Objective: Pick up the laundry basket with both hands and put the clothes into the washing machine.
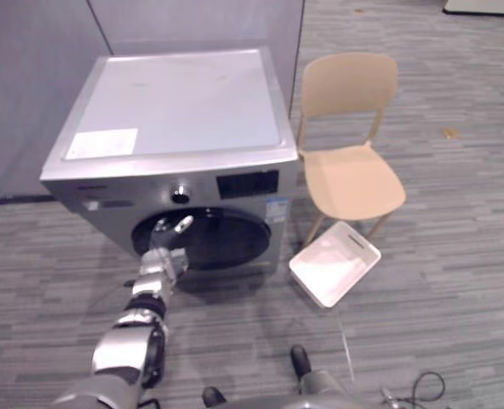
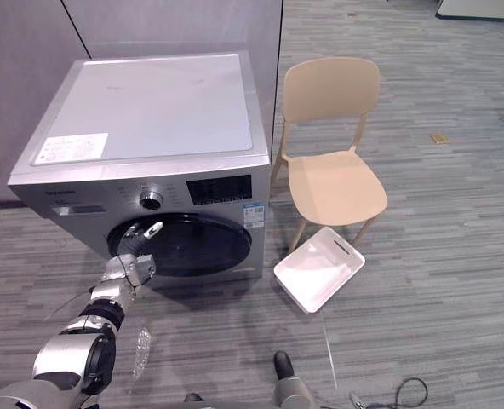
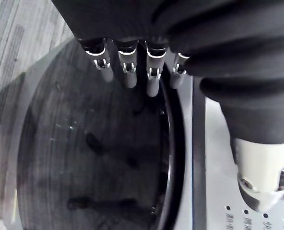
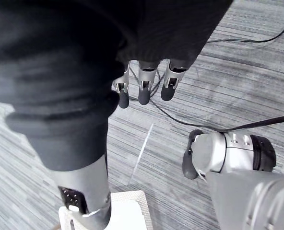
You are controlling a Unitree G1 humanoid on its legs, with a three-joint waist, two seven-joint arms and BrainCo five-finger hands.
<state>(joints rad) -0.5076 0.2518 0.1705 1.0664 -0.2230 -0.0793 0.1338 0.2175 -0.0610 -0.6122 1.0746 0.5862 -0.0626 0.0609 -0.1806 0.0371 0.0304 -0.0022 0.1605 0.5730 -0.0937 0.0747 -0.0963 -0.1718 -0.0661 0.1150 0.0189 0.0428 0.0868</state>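
left hand (image 1: 162,261) sits at the washer front, fingers (image 3: 129,75) straight, thumb apart, gripping nothing; contact with the door unclear. silver-grey front-loading washing machine (image 1: 175,111) has its round dark glass door (image 1: 222,239) shut. beige plastic chair (image 1: 352,175) stands just beside it. white rectangular plastic laundry basket (image 1: 330,266) lies on the floor by the chair's legs, looks empty, well apart from both hands. right hand (image 4: 143,90) hangs loose, empty, over carpet. risks: straight fingers skid off the smooth door rim; a swinging door or a step knocks the basket into the chair.
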